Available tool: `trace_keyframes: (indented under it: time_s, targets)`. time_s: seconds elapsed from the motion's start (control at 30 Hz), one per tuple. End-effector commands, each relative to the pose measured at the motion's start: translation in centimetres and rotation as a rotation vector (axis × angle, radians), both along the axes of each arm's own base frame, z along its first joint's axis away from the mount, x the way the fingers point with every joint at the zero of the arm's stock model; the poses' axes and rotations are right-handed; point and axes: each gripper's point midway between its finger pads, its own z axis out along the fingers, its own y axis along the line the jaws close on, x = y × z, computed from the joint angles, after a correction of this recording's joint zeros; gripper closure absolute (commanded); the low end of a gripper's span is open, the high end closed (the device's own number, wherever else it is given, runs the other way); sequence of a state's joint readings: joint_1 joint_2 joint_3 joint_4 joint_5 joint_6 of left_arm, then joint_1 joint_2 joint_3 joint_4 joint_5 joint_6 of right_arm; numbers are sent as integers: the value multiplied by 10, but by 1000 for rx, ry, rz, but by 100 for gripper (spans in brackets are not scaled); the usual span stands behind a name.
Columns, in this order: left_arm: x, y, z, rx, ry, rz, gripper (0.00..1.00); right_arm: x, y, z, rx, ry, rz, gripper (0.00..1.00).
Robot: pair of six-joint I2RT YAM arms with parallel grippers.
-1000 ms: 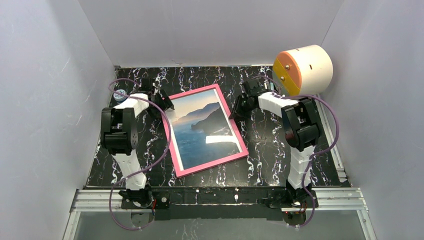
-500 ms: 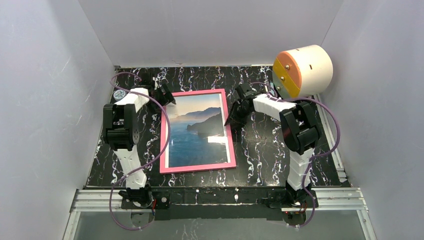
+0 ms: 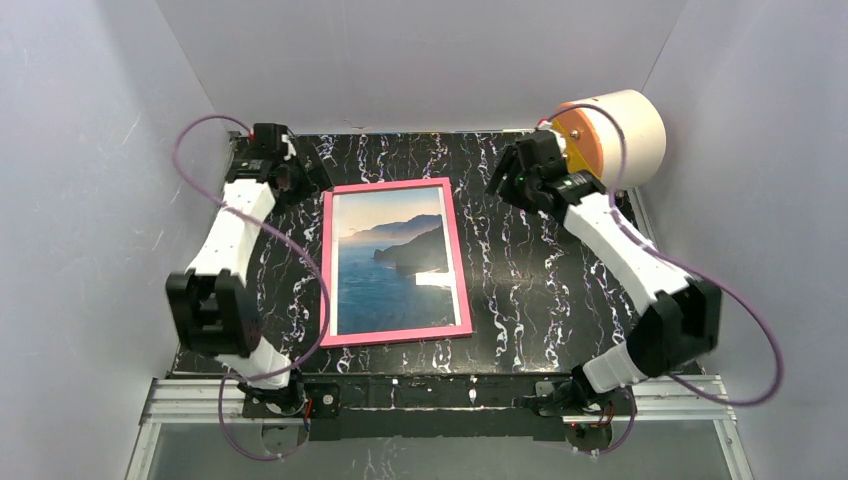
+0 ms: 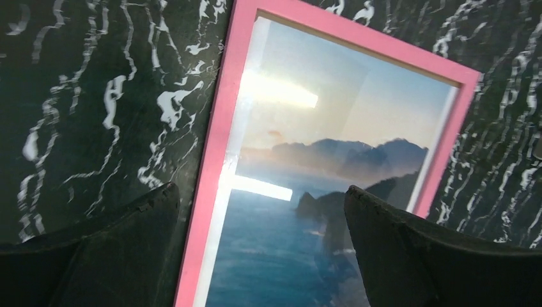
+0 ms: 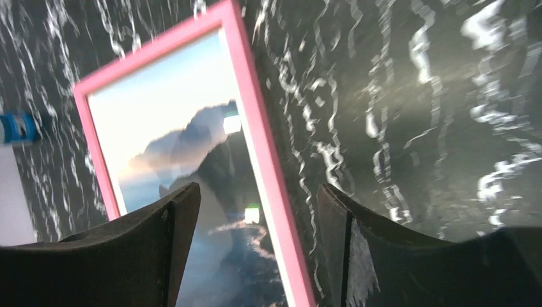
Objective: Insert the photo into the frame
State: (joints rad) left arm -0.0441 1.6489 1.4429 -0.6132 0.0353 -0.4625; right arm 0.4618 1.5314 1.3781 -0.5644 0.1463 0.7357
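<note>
photo (image 3: 395, 260) seated in frame (image 3: 327, 262), flat, face up | task looks done | left gripper (image 4: 259, 192), right gripper (image 5: 257, 188): jaws apart, empty, nothing left to hold

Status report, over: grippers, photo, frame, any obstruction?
Left gripper open, empty. Right gripper open, empty, near the white cylinder. Photo sits inside the frame, flat on the table, pink face up. Nothing on top of it.
</note>
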Motion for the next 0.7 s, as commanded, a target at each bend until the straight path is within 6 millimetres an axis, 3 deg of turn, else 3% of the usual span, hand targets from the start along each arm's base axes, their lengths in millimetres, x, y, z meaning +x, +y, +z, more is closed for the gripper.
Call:
trace_keyframes:
  time_s: [0.0,0.13,0.3,0.43,0.57,0.67]
  targets:
    - [-53,20,60,91,-80,33,2,-3,-65,41,-175,-203,-195,23]
    - [-89,37,114,164,-260,63,2,-21,-108,76,-243,-291,-353,21]
    - [-127,49,157,210,-406,99,2,-48,-135,104,-252,-341,-431,17]
    - [-160,56,172,231,-439,125,2,-69,-145,108,-229,-347,-445,2]
    - [-197,68,181,253,-465,191,2,-92,-150,104,-185,-330,-452,1]
    - [-217,62,183,211,-464,184,2,-105,-149,110,-164,-327,-410,1]
